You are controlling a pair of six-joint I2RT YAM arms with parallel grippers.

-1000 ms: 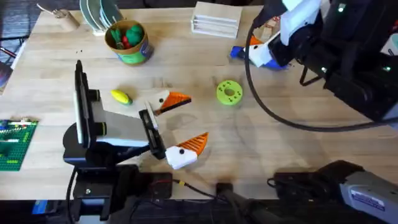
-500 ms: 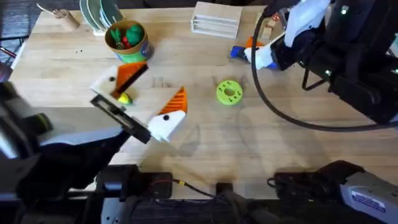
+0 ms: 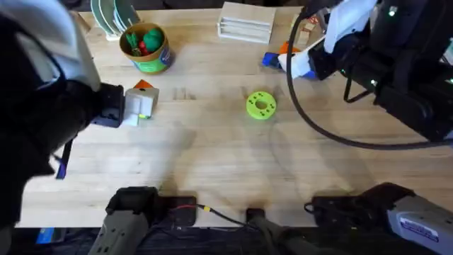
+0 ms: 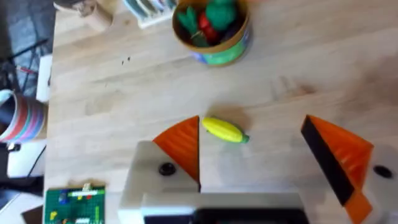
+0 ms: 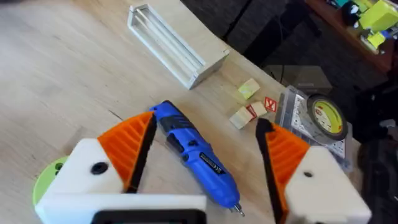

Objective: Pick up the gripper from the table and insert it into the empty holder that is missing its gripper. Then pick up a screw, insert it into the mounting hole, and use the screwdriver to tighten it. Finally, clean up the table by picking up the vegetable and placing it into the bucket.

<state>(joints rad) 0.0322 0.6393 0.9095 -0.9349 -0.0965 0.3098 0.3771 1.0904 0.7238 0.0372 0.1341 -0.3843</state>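
The yellow vegetable [image 4: 224, 130] lies on the wood just beyond my left gripper [image 4: 261, 155], close to one orange pad [image 4: 183, 149]. That gripper is open and holds nothing. From overhead, the left gripper [image 3: 134, 104] hangs just in front of the green bucket [image 3: 145, 46], which holds green and red toy pieces. The blue screwdriver [image 5: 196, 155] lies flat on the table between the fingers of my open right gripper [image 5: 205, 152], at the back right [image 3: 269, 59]. The loose gripper piece, the holder and the screw are out of view.
A flat green disc with holes [image 3: 260, 105] lies mid-table. A pale wooden box [image 3: 245, 21] stands at the back edge, with small blocks [image 5: 249, 90] and a tape roll [image 5: 326, 118] beside it. A striped mug [image 4: 22, 118] and a green brick plate [image 4: 74, 204] sit at the left.
My left arm has risen from the front of the table and swung left and back, so its gripper now hangs over the vegetable. The right arm has hardly moved.
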